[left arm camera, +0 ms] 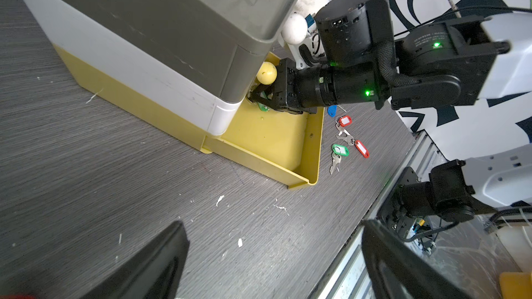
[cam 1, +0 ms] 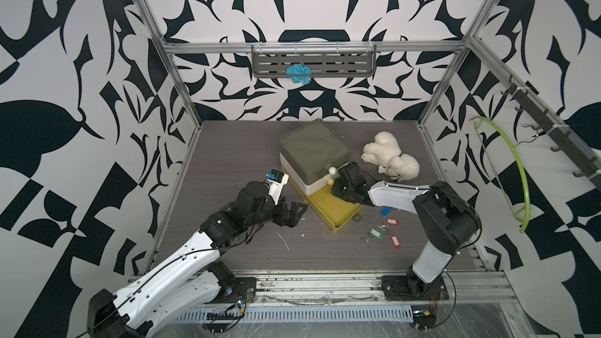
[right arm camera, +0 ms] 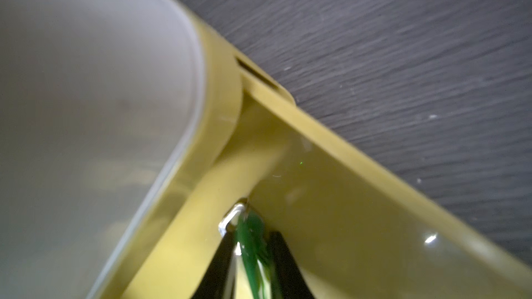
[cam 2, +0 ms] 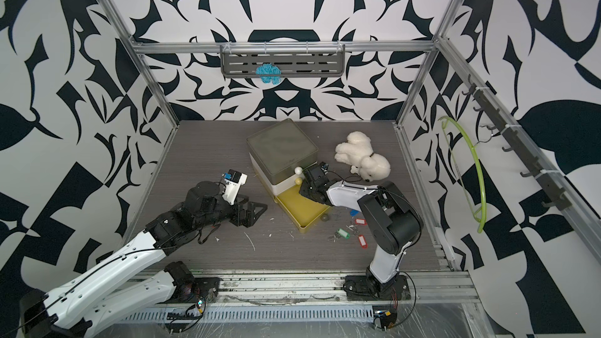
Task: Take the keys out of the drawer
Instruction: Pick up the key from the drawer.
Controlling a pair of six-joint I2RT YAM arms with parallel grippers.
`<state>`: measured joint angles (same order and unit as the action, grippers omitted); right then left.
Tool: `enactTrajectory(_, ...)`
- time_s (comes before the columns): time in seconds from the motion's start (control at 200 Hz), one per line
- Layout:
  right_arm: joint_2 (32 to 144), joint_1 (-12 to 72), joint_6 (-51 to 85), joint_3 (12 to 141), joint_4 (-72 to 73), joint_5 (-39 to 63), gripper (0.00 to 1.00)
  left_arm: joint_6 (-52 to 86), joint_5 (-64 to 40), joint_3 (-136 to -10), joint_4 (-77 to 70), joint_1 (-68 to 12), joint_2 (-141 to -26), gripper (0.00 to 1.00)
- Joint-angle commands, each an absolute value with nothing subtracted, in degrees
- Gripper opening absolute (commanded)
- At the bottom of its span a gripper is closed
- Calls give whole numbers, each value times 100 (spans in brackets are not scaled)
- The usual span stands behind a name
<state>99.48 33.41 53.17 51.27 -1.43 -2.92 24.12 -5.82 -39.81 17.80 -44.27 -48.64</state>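
Only the right wrist view shows the grip itself: the right claw [right arm camera: 253,232] is almost closed on a green-tagged key [right arm camera: 250,251], and a metal ring [right arm camera: 230,220] sticks out beyond the black fingers [right arm camera: 283,257]. The left wrist view shows the same claw from the side, reaching into the inner end of the open yellow drawer [left arm camera: 288,139], below a yellow knob [left arm camera: 266,73]; whether the key rests on the drawer floor I cannot tell. In both top views the claw tips are hidden behind the arm's own wrist. The drawer unit [cam 1: 313,147] stands in the middle of the desk [cam 1: 227,157], toward the back edge, with its bottom drawer pulled out toward the front edge. The pulled-out part shows bare yellow floor. The other keys [cam 1: 392,221], with blue, red and green tags, lie on the desk just beside the drawer's right wall, near the right edge. The left claw [cam 1: 294,214] hangs with jaws wide apart and holds nothing, close to the drawer's left wall but apart from it. A white plush dog [cam 1: 390,160] lies toward the back right corner. The left half and the front strip carry only white specks.
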Motion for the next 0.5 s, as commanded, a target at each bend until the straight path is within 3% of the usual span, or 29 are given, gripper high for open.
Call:
enactTrajectory(0.0, 10006, 3414, 5022, 5357, -372, -258, 15, 2329, -609, -3911, 1730, -4430, -4913, 99)
enactTrajectory(0.185, 9682, 3421, 4820, 5309, -627, -384, 3, 2355, -599, -3860, 1653, -4430, -4897, 99)
enactTrajectory(0.495, 8400, 3392, 4613, 5082, -1487, -604, 0, 2470, -651, -3916, 1421, -4432, -4972, 99)
